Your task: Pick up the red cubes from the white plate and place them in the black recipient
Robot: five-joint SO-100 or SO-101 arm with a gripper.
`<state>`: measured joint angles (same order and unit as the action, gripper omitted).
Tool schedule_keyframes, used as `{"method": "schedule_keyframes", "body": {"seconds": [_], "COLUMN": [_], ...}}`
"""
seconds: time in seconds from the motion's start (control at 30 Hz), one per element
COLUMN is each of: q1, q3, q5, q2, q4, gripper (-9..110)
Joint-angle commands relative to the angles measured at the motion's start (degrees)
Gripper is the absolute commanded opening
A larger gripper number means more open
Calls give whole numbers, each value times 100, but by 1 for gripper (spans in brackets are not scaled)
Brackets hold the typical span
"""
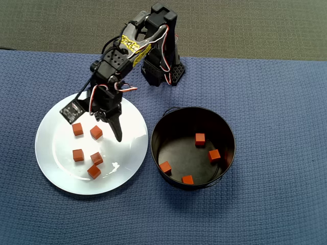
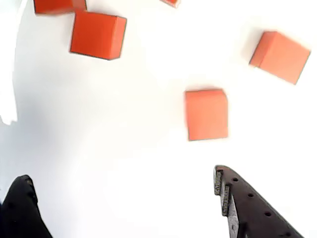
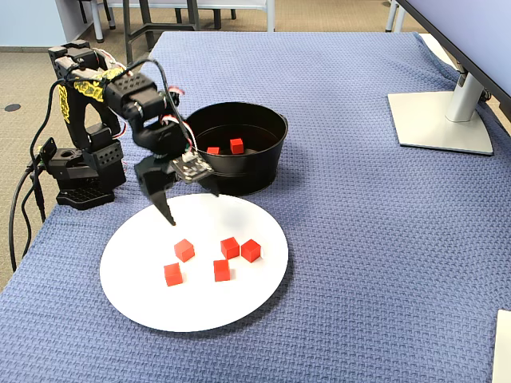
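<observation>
Several red cubes [image 1: 96, 132] lie spread on the white plate [image 1: 51, 148], also seen in the fixed view as cubes [image 3: 230, 247] on the plate [image 3: 144, 303]. Several more red cubes [image 1: 200, 139] lie inside the black recipient [image 1: 180, 148], which stands right of the plate. My gripper [image 1: 107, 127] hangs open and empty over the plate's upper middle. In the wrist view the gripper [image 2: 120, 176] spreads wide over bare plate [image 2: 124, 124], and the nearest cube [image 2: 206, 114] lies just ahead of the right finger [image 2: 233, 203]. Another cube [image 2: 97, 34] sits farther off to the left.
Everything rests on a blue woven cloth [image 1: 265, 204]. The arm's base [image 3: 80, 171] stands behind the plate, at the left of the fixed view. The pot [image 3: 247, 175] nearly touches the plate's rim. A monitor stand [image 3: 439, 120] stands at the far right.
</observation>
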<state>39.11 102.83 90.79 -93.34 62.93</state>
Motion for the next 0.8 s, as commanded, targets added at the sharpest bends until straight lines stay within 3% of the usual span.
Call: {"method": "schedule_keyframes", "body": {"seconds": [0.0,0.2,0.5,0.77], "q1": [220,378,299,308], "q3": [-18,149,439,580], "q5": [1213,1635,765,589], "q2": [-18,229,606,650], "q4": [-281,-694,-1564,-1723], "gripper": [43,42,40,38]}}
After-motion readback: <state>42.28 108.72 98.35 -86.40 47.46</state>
